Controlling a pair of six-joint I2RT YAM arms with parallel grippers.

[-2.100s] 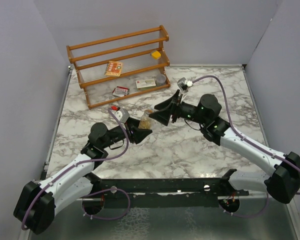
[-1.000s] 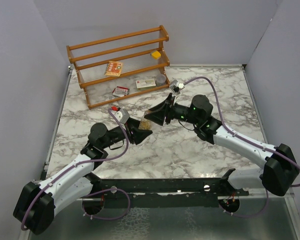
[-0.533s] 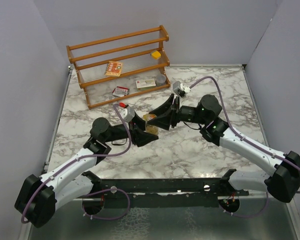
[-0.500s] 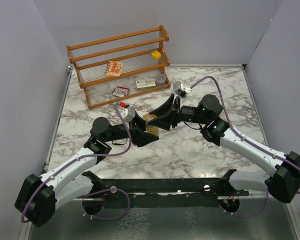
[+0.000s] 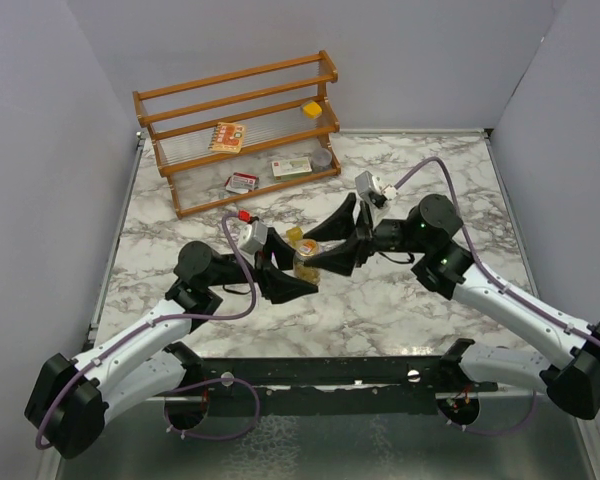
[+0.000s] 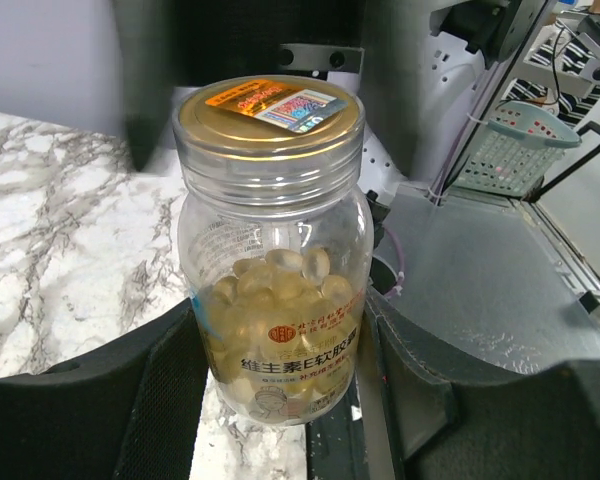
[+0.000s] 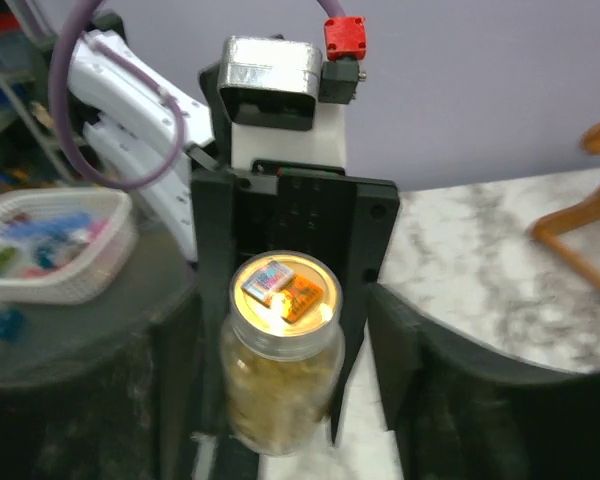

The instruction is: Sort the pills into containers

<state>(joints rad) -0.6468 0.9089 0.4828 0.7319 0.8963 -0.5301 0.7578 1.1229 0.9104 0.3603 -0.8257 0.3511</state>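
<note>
A round clear jar (image 6: 275, 270) of yellowish pills, with a gold seal and stickers on top, stands upright between my left gripper's (image 6: 285, 400) black fingers (image 6: 160, 400). That gripper is shut on the jar's lower half. In the top view the jar (image 5: 306, 256) is near the table's middle, with the left gripper (image 5: 292, 272) at its near left. My right gripper (image 5: 335, 240) faces the jar from the right. Its jaws are open and straddle the jar (image 7: 283, 370) loosely, with a gap showing on the right. A small yellow box (image 5: 312, 108) sits on the rack's middle shelf.
The wooden rack (image 5: 235, 130) stands at the back left. It holds flat card packets (image 5: 227, 136) (image 5: 291, 167) (image 5: 242, 182) and a round grey tin (image 5: 323, 157). Purple-grey walls close in the marble table (image 5: 430, 170) on three sides.
My left arm carried the jar rightward and nearer. The right gripper moved nearer and its jaws narrowed slightly around the jar.
</note>
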